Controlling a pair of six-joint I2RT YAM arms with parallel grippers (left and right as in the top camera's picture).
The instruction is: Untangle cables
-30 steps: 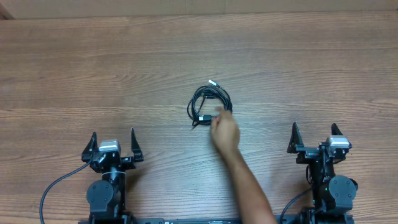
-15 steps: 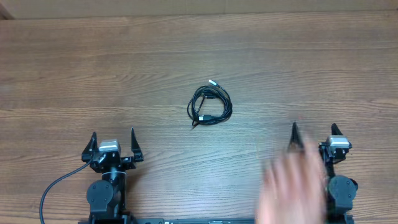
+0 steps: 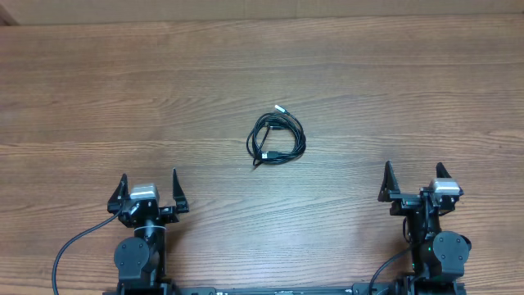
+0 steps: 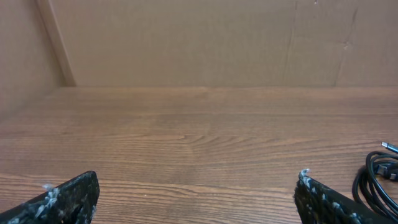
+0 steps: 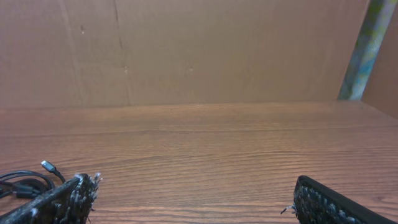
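The cables (image 3: 276,138) lie as a small black coiled tangle on the wooden table, a silvery plug tip sticking out at the coil's upper right. The left wrist view catches the cables (image 4: 378,180) at its right edge; in the right wrist view the cables (image 5: 25,183) show at the lower left. My left gripper (image 3: 148,190) rests near the front left of the table, open with bare wood between its fingers. At the front right, my right gripper (image 3: 413,182) is open too and holds nothing. Both stand well short of the tangle.
A brown cardboard wall (image 4: 186,37) rises behind the table's far edge. The wooden tabletop (image 3: 123,82) spreads around the coil. A thick black robot cable (image 3: 74,246) loops from the left arm's base.
A person's hand and arm touched the tangle a second ago, drew back toward the front right, and has left the view. The coil and both arms have stayed still.
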